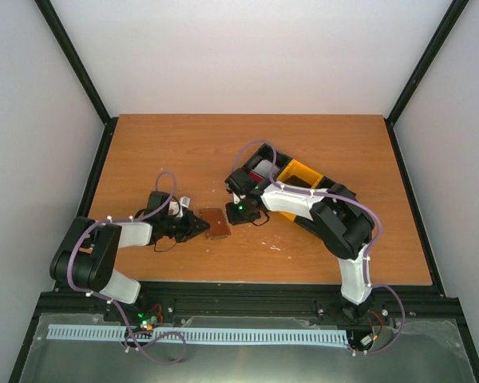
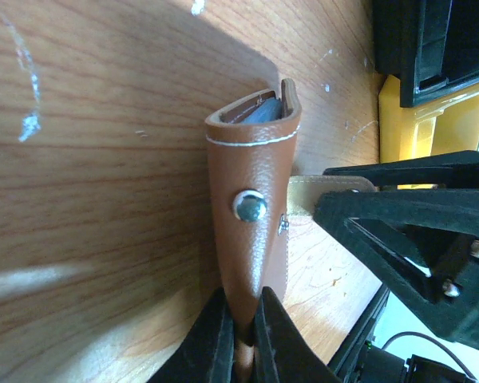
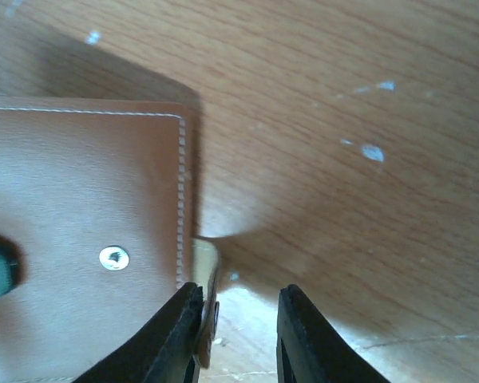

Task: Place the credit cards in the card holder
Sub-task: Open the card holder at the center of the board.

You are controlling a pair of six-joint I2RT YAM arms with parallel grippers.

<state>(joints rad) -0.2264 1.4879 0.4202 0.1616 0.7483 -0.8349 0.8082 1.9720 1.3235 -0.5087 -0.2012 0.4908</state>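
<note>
Nearest us, the left gripper point(image 1: 196, 227) is clamped on the left edge of the card holder point(image 1: 215, 223). In its wrist view both black fingers point(image 2: 209, 347) pinch the brown leather between them, with no gap to spare. The card holder sits on the wooden table point(image 1: 184, 152), folded over, and a metal snap stud point(image 2: 249, 205) shows on its outer face. At the end of the card holder turned away from the left gripper the fold gapes a little and a blue-grey edge point(image 2: 266, 110) shows inside. We cannot tell whether that is a card or the lining.

A pale tab point(image 2: 327, 186) sticks out from the card holder's right side. Just there we find the right gripper point(image 3: 238, 335), its jaws a narrow way apart with bare wood between them. One finger point(image 3: 174, 335) touches the card holder's corner by the tab, and nothing is gripped.

Farther off, beyond the card holder to the right, a black-and-yellow tray point(image 1: 299, 171) lies partly under the right arm. Something red point(image 1: 256, 174) shows in one compartment, too small for us to name.
</note>
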